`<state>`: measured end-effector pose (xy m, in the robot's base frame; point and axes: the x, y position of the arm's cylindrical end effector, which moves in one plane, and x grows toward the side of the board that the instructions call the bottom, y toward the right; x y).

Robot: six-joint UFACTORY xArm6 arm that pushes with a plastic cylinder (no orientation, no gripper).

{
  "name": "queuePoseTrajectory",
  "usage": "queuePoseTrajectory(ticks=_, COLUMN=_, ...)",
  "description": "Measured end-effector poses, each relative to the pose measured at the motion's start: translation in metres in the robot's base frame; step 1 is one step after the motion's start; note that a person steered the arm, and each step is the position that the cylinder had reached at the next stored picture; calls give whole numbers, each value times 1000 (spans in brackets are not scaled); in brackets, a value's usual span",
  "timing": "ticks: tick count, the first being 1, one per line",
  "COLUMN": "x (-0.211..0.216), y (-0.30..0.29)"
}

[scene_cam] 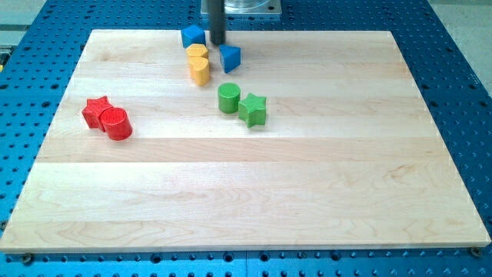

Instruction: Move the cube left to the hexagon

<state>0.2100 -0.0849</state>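
Observation:
A blue cube sits near the board's top edge. Just below it lie two yellow blocks: an upper one that looks like a hexagon and a lower, rounded one. They touch each other. A second blue block, wedge-like, sits to their right. My dark rod comes down from the view's top. My tip is on the board between the blue cube and the second blue block, just right of the upper yellow block.
A green cylinder and a green star sit together below the blue wedge. A red star and a red cylinder touch at the board's left. The wooden board lies on a blue perforated table.

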Motion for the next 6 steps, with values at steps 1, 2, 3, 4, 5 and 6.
queuePoseTrajectory(ticks=1, x=11, y=-97)
queuePoseTrajectory(ticks=2, x=11, y=-34)
queuePoseTrajectory(ticks=3, x=34, y=-22)
queuePoseTrajectory(ticks=4, x=36, y=-71)
queuePoseTrajectory(ticks=5, x=42, y=-103)
queuePoseTrajectory(ticks=6, x=30, y=-106)
